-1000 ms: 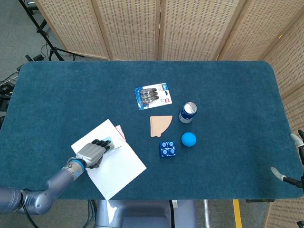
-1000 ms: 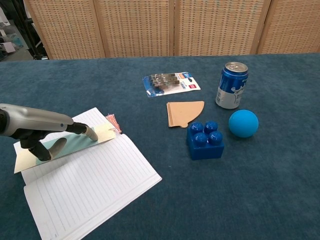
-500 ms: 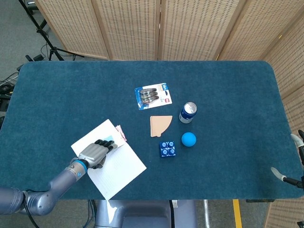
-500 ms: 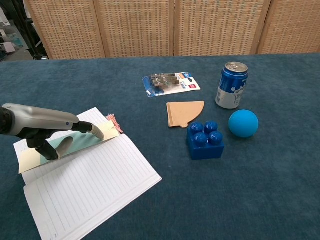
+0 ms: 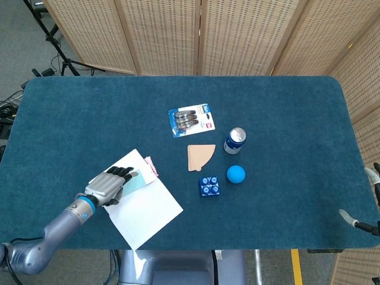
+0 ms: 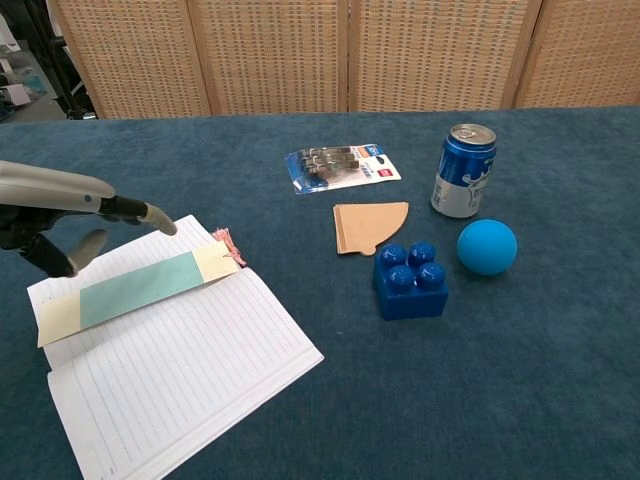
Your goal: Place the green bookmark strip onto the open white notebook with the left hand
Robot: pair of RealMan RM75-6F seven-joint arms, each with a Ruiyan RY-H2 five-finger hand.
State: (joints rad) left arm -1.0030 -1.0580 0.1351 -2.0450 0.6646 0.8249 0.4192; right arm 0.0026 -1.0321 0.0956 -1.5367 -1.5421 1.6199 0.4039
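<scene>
The green bookmark strip (image 6: 140, 290) has cream ends and a pink tassel. It lies flat across the upper page of the open white notebook (image 6: 180, 385), and part of it shows in the head view (image 5: 138, 178). My left hand (image 6: 60, 215) hovers above the notebook's left end with its fingers spread, off the strip and holding nothing. From above, that hand (image 5: 107, 186) covers the notebook's (image 5: 145, 208) left corner. Only two spread fingertips of my right hand (image 5: 365, 199) show, at the table's right edge in the head view.
To the right of the notebook sit a tan fan-shaped card (image 6: 368, 226), a blue toy block (image 6: 410, 280), a blue ball (image 6: 487, 247), a blue can (image 6: 462, 170) and a blister pack (image 6: 340, 167). Wicker screens stand behind the table.
My left hand has let go of the bookmark, lifted and drawn back to the left. The strip now lies uncovered on the page. The right hand has not moved.
</scene>
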